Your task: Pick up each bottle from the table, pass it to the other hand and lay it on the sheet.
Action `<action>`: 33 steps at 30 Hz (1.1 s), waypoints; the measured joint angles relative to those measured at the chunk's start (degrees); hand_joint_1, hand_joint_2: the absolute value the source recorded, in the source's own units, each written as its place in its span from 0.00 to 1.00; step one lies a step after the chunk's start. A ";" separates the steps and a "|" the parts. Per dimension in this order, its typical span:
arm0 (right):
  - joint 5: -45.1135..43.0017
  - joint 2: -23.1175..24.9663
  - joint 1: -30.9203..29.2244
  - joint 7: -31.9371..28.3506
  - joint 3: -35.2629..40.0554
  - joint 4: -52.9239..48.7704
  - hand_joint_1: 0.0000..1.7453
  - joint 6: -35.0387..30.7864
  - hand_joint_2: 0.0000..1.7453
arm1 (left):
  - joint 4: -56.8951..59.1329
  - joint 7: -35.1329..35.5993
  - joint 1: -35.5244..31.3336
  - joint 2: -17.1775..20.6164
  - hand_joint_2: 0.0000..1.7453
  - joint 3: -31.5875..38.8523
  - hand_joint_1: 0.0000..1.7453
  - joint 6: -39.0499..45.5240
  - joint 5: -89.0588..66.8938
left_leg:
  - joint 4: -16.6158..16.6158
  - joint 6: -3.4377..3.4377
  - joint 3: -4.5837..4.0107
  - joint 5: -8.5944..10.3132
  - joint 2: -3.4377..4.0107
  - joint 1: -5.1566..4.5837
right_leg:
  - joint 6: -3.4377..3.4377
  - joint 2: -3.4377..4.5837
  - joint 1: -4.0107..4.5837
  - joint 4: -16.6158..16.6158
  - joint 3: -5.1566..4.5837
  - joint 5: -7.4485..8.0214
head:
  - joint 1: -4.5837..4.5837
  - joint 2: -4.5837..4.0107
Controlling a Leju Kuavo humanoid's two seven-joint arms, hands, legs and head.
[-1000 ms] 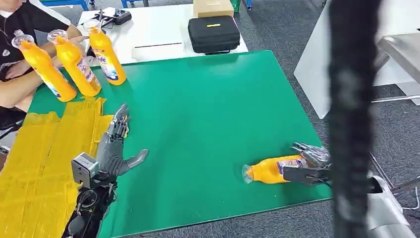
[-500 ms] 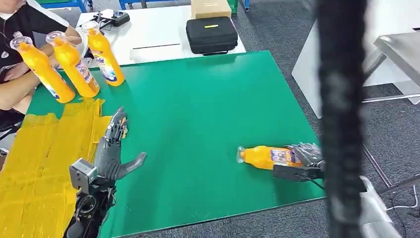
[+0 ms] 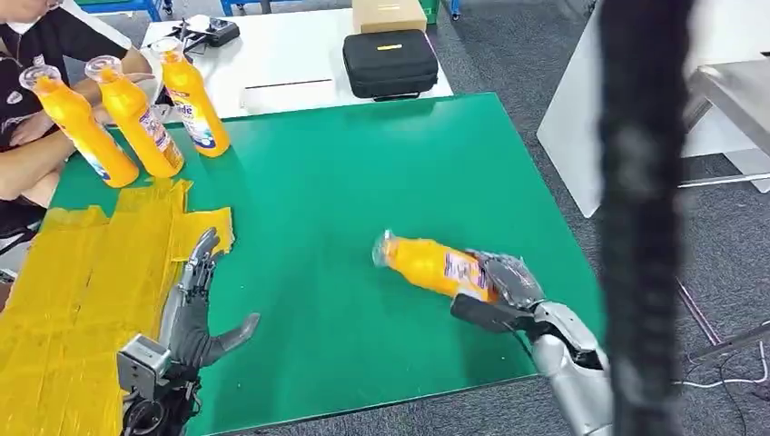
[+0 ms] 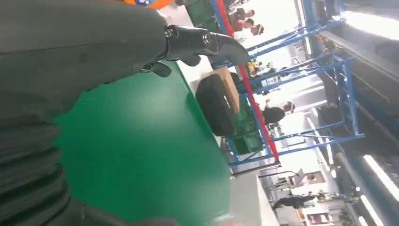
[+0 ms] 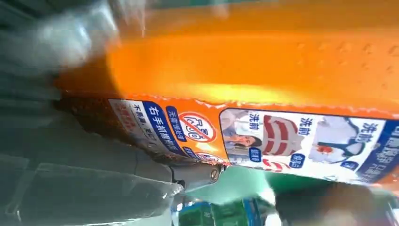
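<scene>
My right hand (image 3: 504,289) grips an orange bottle (image 3: 425,264) by its base, lifted above the green mat (image 3: 363,173) with its clear cap pointing left. The right wrist view has the bottle's orange body and label (image 5: 263,94) pressed against my hand (image 5: 94,174). My left hand (image 3: 195,304) hovers flat and open over the mat's left part, fingers stretched forward beside the yellow sheet (image 3: 82,272); its thumb and fingers (image 4: 197,40) show over the mat. Three more orange bottles (image 3: 136,113) stand upright at the far left.
A person's arms (image 3: 27,154) rest at the far left behind the standing bottles. A black case (image 3: 390,62) and a cardboard box (image 3: 389,14) sit on the white table beyond the mat. A dark blurred vertical bar (image 3: 640,218) crosses the right side.
My right hand has lifted the bottle off the mat's near right edge and carried it left, toward the middle. My left hand has drawn back slightly, staying open.
</scene>
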 measured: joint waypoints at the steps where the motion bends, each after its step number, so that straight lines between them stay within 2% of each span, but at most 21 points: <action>1: -4.71 1.30 -0.44 -1.39 -0.77 0.00 1.00 -0.18 1.00 | 0.02 0.20 0.15 0.00 1.00 0.02 0.00 -0.57 -0.46 | 0.00 0.01 0.00 0.01 -0.01 0.00 | 0.00 0.00 0.00 0.00 0.00 0.00 | -0.02 0.00; 5: -17.77 5.87 -1.84 -3.88 -3.79 0.02 1.00 -0.16 1.00 | 1.27 3.39 -1.06 -0.18 1.00 -0.13 0.00 -1.77 -2.10 | 0.00 -0.01 0.00 0.04 -0.02 0.00 | 0.00 -0.01 0.00 0.00 0.00 0.00 | 0.02 0.00; 13: -32.41 10.26 -5.48 -6.39 -6.26 1.99 1.00 3.39 1.00 | 6.49 11.87 -8.77 -2.71 1.00 -2.93 0.00 -7.55 4.70 | 0.02 0.00 -0.01 0.08 -0.03 -0.04 | 0.04 -0.01 -0.03 0.00 0.01 0.06 | 0.00 0.00; 25: -36.91 13.03 -6.79 -7.64 -5.65 5.20 1.00 5.98 1.00 | 10.51 12.68 -14.30 -4.61 1.00 -7.84 0.00 -11.26 6.99 | 0.02 -0.02 -0.10 0.06 0.00 -0.03 | 0.03 -0.01 -0.02 0.01 -0.09 0.05 | 0.00 0.00; 33: -31.99 17.28 -9.51 -7.51 1.79 12.66 1.00 6.99 1.00 | 12.59 14.16 -17.27 -6.73 1.00 -12.79 0.00 -11.39 7.95 | 0.02 -0.03 -0.09 0.08 -0.01 -0.01 | 0.02 -0.01 -0.01 0.03 -0.09 0.05 | 0.00 0.00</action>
